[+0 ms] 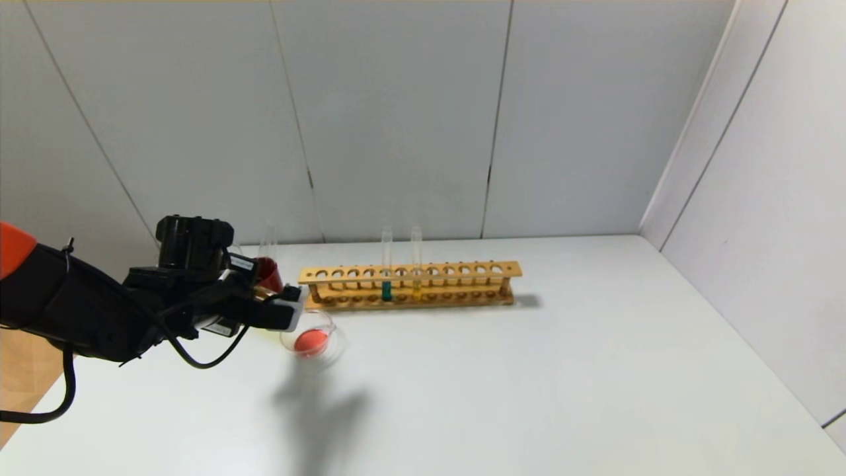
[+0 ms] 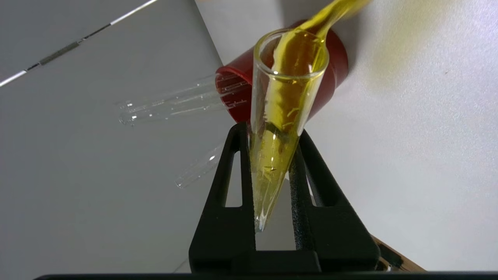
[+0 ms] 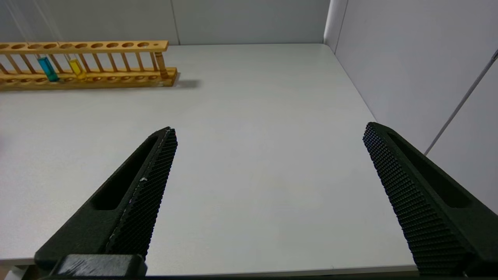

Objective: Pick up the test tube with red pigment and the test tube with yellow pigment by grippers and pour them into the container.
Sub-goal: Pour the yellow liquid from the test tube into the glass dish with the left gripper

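Your left fingers (image 2: 272,163) are clamped tight on the yellow tube (image 2: 286,97), tipped over with liquid streaming from its mouth. In the head view the dish (image 1: 313,342), already red inside, sits just below the fingers near the desk's left edge. The risk: the stream overshoots the low rim, or you knock the red cup (image 2: 334,66) with its spent tubes just beside. The rack (image 1: 410,284) stands near; the right side is open. Your right fingers (image 3: 268,186) are spread wide, empty
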### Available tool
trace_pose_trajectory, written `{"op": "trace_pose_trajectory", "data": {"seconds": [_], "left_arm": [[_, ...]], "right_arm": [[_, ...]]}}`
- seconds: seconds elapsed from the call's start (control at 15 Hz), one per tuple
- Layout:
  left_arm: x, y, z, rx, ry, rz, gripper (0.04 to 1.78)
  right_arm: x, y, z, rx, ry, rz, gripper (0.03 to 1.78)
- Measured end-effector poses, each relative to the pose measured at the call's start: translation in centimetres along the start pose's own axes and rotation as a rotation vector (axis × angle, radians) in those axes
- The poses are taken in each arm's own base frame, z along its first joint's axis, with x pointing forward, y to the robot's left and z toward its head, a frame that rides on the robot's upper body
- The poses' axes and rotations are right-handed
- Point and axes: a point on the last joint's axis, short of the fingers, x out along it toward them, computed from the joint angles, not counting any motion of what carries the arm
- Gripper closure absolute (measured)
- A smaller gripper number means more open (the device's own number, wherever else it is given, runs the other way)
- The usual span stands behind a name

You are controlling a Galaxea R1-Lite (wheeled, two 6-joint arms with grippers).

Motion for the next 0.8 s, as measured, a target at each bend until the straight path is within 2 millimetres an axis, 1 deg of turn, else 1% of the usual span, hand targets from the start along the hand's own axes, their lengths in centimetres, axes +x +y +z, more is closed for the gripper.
{"op": "trace_pose_trajectory", "data": {"seconds": [0.2, 0.4, 0.6, 0.8], "left_arm": [[0.5, 0.0, 0.4, -0.002, -0.006, 0.014, 1.51], [1.7, -0.1, 0.8, -0.006, -0.003, 0.053, 1.51], [2.5, -0.7, 1.1, 0.002, -0.006, 0.037, 1.51], [2.8, -0.9, 1.1, 0.003, -0.004, 0.027, 1.51]], "right_arm": [[0.0, 0.0, 0.0, 0.000, 0.000, 0.000, 0.06], [0.0, 0.0, 0.0, 0.000, 0.000, 0.000, 0.06], [0.0, 0.0, 0.0, 0.000, 0.000, 0.000, 0.06], [0.0, 0.0, 0.0, 0.000, 0.000, 0.000, 0.06]]}}
